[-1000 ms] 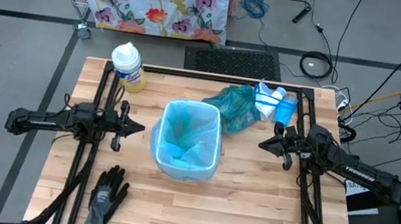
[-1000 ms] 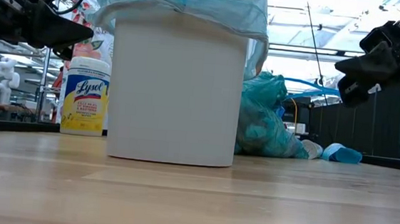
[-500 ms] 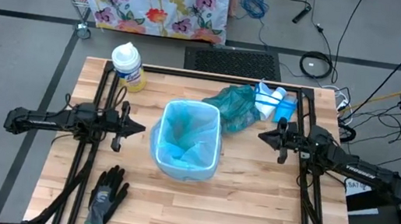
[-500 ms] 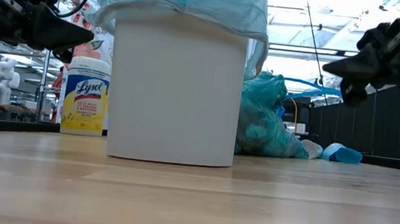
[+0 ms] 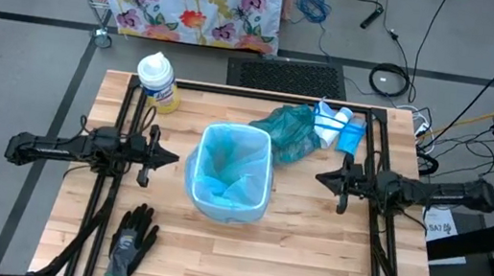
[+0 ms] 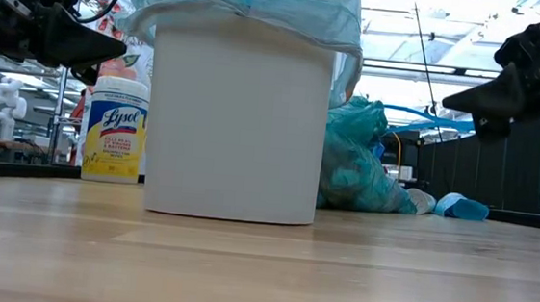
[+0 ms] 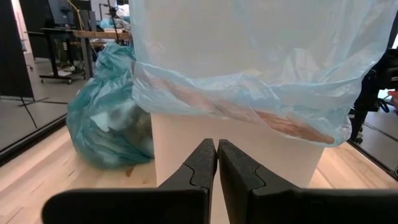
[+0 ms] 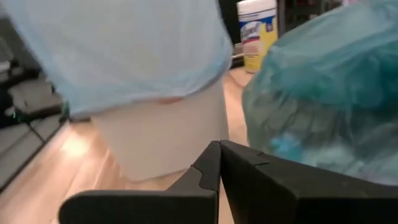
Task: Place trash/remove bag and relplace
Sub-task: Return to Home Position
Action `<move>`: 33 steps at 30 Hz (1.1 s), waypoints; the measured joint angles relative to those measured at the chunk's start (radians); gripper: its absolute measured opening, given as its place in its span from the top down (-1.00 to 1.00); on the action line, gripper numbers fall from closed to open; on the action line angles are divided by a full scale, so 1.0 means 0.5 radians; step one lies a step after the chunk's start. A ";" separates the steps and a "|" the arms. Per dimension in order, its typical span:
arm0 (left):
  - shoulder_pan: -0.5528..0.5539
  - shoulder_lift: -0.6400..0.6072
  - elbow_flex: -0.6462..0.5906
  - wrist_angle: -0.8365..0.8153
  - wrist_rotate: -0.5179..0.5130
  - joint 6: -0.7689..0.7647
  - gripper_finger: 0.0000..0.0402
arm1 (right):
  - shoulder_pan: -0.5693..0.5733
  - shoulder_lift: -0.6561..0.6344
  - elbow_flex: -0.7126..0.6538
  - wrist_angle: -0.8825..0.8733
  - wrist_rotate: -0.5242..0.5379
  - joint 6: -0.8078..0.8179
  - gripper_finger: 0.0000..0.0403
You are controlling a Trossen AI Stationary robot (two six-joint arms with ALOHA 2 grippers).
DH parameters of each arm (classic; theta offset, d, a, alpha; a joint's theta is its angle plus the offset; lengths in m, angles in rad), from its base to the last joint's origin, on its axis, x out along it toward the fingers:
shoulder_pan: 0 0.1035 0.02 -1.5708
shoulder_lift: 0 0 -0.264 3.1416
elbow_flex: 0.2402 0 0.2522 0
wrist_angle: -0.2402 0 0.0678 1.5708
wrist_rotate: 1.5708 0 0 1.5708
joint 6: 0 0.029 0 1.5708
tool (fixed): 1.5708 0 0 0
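A white bin (image 5: pixel 226 203) stands at the table's middle, lined with a light blue bag (image 5: pixel 226 150) whose rim is folded over its top (image 7: pixel 249 93). Behind it to the right a full teal bag (image 5: pixel 288 132) lies on the table. No loose trash shows. My left gripper (image 5: pixel 174 159) hangs shut to the left of the bin, pointing level at it (image 7: pixel 217 149). My right gripper (image 5: pixel 319 178) hangs shut to the bin's right, also level and pointing at it (image 8: pixel 220 149). Both are clear of the bin and the table.
A yellow Lysol wipes canister (image 5: pixel 156 80) stands at the far left. A black-and-grey glove (image 5: pixel 131 241) lies near the front left. White and blue packs (image 5: pixel 340 127) lie at the far right, beside the full bag. Bare wood stretches in front of the bin.
My right arm has swung round from a slant toward the near right, and it now lies straight across the table, pointing left at the bin. Its wrist has turned with it, and the gripper has stayed shut. The bin and the bags have not moved.
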 joint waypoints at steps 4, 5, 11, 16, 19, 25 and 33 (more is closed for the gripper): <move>-0.001 0.000 0.000 0.000 -0.002 0.001 0.88 | 0.048 0.036 0.000 0.003 -0.023 -0.116 1.00; -0.001 0.000 0.000 0.000 -0.002 0.000 0.88 | 0.051 0.046 0.000 0.000 -0.024 -0.117 1.00; -0.001 0.001 0.000 0.000 -0.005 0.008 0.88 | 0.050 0.144 0.000 -0.002 -0.035 -0.298 1.00; 0.000 0.001 0.000 -0.001 -0.007 0.008 0.88 | 0.049 0.210 0.000 -0.008 -0.093 -0.295 1.00; -0.001 0.001 0.000 -0.001 -0.008 0.009 0.88 | 0.049 0.237 0.000 -0.025 -0.200 -0.290 1.00; 0.000 0.001 0.001 0.000 -0.008 -0.004 0.88 | 0.049 0.236 0.000 -0.025 -0.204 -0.181 1.00; 0.000 0.001 0.001 0.000 -0.008 -0.005 0.88 | 0.049 0.236 0.000 -0.024 -0.204 -0.179 1.00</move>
